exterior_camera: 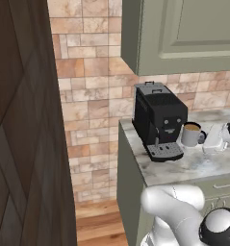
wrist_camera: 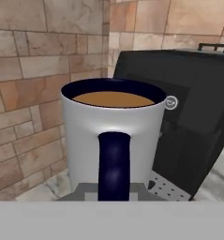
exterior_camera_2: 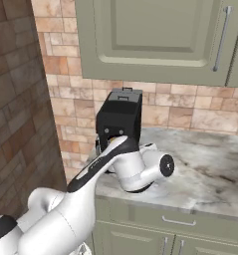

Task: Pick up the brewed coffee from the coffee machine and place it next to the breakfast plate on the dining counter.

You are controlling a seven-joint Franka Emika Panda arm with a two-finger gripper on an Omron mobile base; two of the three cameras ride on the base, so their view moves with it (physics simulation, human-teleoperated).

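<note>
Mug (exterior_camera: 192,134) of brown coffee held off the marble counter (exterior_camera: 203,166), just right of the black machine (exterior_camera: 159,120) and clear of its drip tray (exterior_camera: 164,152). Gripper (exterior_camera: 205,138) clamped on the mug's handle (wrist_camera: 114,164), seen close from the hand camera.

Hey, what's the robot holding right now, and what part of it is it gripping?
The brewed coffee, a grey mug off to the side of the coffee machine. The fingers are shut on its dark side handle, which faces the hand camera.
</note>
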